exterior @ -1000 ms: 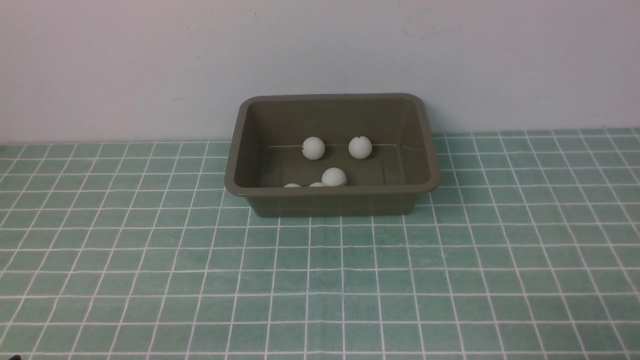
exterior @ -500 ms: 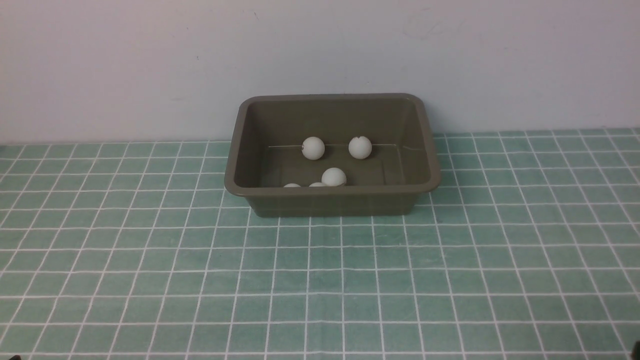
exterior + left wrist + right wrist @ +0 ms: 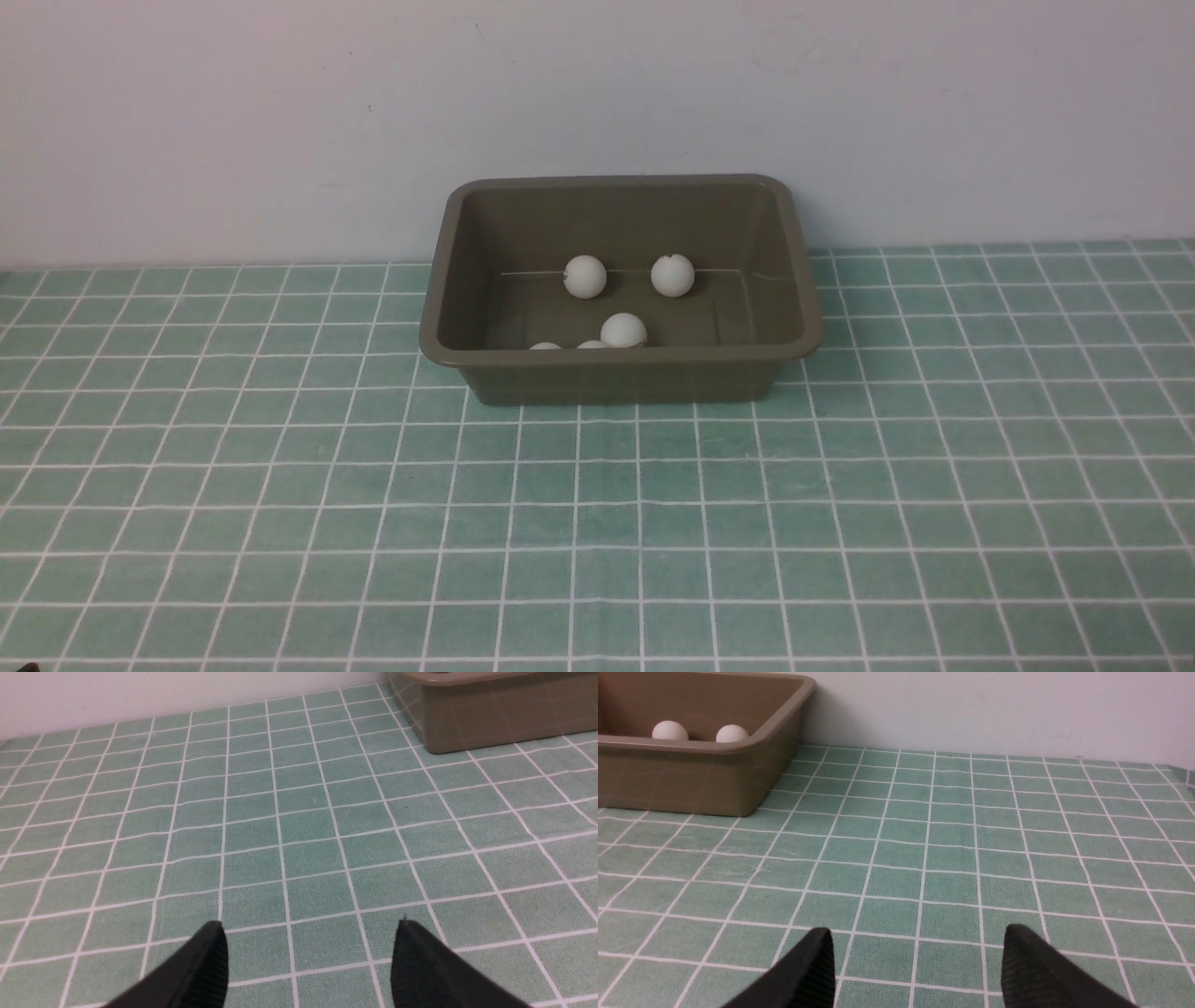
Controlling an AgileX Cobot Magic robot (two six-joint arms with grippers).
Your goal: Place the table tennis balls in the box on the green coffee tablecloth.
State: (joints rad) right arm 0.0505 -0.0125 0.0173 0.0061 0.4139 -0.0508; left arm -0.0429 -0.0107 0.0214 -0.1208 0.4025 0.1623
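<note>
Ahead of both grippers, near the wall, the box (image 3: 621,289) is sitting on the green coffee tablecloth (image 3: 597,523) and holding five table tennis balls (image 3: 585,276): three in plain sight, two peeking over the near rim. No ball is showing on the cloth, so the task is looking finished. The left gripper (image 3: 310,961) and the right gripper (image 3: 920,970) are hanging low over bare cloth, well short of the box, jaws spread wide and empty. One box, one cloth, five balls. Any risk is likely lying in a careless arm nudging the tub, or in a ball resting unseen beyond the cameras.
</note>
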